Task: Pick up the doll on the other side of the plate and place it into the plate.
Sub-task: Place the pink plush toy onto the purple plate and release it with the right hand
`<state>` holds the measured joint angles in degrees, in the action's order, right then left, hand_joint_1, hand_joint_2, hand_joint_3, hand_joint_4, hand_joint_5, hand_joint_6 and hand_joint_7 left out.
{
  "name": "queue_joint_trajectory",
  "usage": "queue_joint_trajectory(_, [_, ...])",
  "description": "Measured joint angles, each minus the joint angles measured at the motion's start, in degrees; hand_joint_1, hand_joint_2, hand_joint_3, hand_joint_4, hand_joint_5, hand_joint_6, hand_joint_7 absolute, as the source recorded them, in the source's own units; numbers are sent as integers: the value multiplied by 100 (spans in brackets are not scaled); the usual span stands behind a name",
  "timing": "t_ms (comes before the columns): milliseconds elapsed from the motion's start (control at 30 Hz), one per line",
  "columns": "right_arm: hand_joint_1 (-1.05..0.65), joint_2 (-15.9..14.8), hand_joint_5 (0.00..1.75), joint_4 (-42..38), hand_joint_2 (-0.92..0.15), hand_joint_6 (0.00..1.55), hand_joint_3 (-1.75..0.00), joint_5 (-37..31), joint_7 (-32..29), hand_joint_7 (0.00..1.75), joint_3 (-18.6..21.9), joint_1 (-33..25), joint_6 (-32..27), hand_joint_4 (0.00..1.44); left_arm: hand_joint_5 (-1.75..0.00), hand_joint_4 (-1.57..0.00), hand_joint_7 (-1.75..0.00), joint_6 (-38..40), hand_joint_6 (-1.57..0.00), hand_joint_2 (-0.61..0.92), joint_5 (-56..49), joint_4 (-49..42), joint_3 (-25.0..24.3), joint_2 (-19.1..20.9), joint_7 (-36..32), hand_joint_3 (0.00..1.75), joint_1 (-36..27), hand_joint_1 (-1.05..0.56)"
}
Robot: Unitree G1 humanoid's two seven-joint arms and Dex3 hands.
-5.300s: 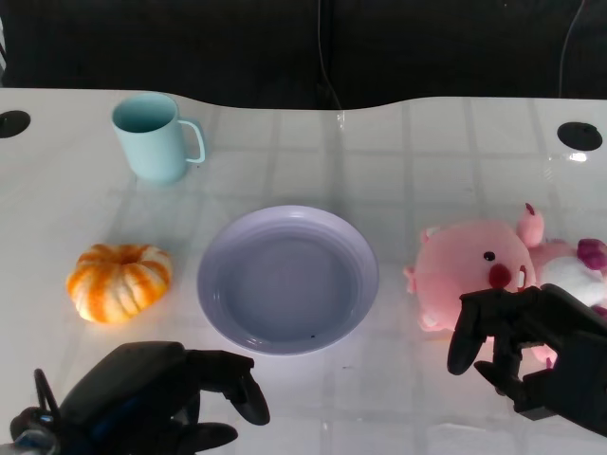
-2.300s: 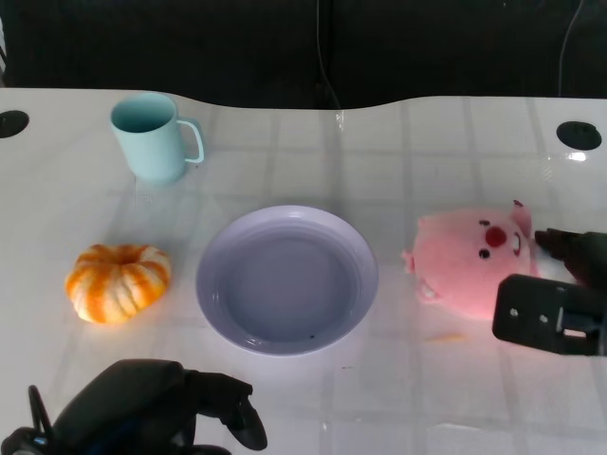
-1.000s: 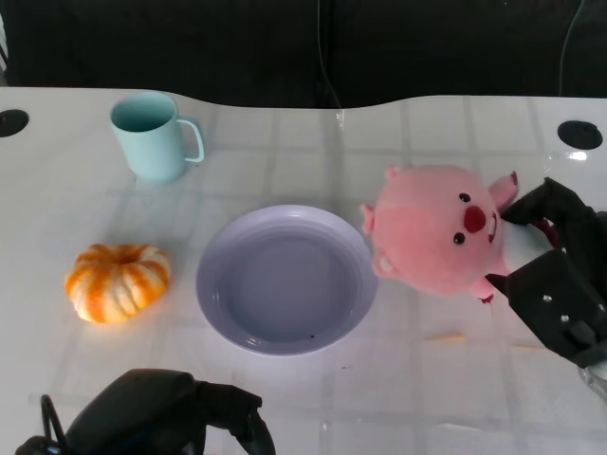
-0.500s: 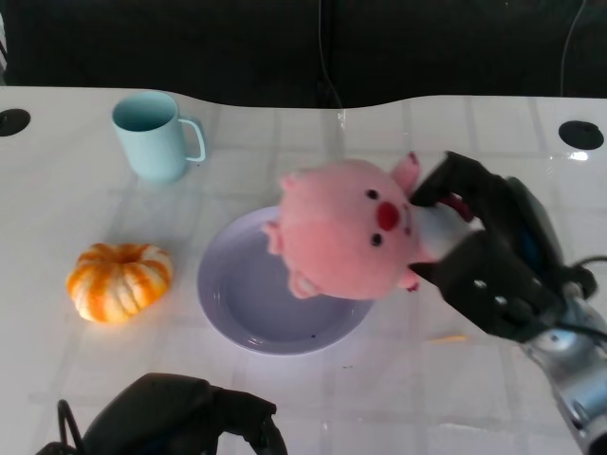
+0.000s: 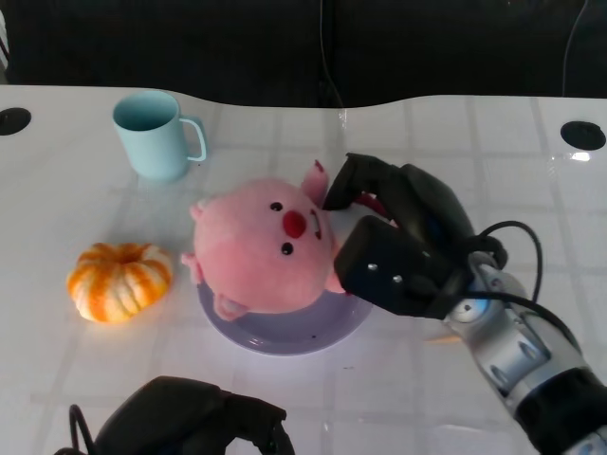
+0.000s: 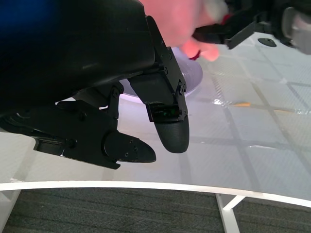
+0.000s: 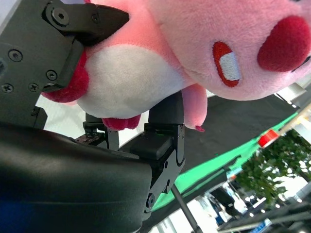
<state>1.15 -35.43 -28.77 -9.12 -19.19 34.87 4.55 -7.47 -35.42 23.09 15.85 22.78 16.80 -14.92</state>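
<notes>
A pink plush doll (image 5: pixel 264 248) with a red nose hangs over the lavender plate (image 5: pixel 285 334), covering most of it. My right hand (image 5: pixel 403 242) grips the doll from its right side. The right wrist view shows the doll's white belly (image 7: pixel 131 82) clamped between the black fingers (image 7: pixel 163 126). Whether the doll touches the plate is hidden. At the near table edge, my left hand (image 5: pixel 190 422) rests low with its fingers (image 6: pixel 167 124) apart, holding nothing. The left wrist view catches the doll (image 6: pixel 192 24) and the plate (image 6: pixel 192 82) beyond that hand.
An orange pumpkin (image 5: pixel 119 281) lies left of the plate. A light blue mug (image 5: pixel 155 136) stands at the back left. Two dark round holes (image 5: pixel 579 135) sit in the white table's far corners. A small orange scrap (image 6: pixel 240 104) lies right of the plate.
My right hand has carried the doll left, from the table right of the plate to above the plate. The left hand stays near the front edge.
</notes>
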Motion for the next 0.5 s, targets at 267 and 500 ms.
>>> queue_joint_trajectory(267, [-47,-139,50,45,-91,46,-26,-272,656,1,-363,96,-266,22,-136,-77,-57,78,-91,92,-52,61,32,-2,0,16,-8,-18])
queue_joint_trajectory(500, [-56,-486,44,632,-92,36,-22,-562,1043,1,-628,36,-390,9,-137,-75,-56,76,-91,92,-71,81,40,-2,-1,16,-7,-18])
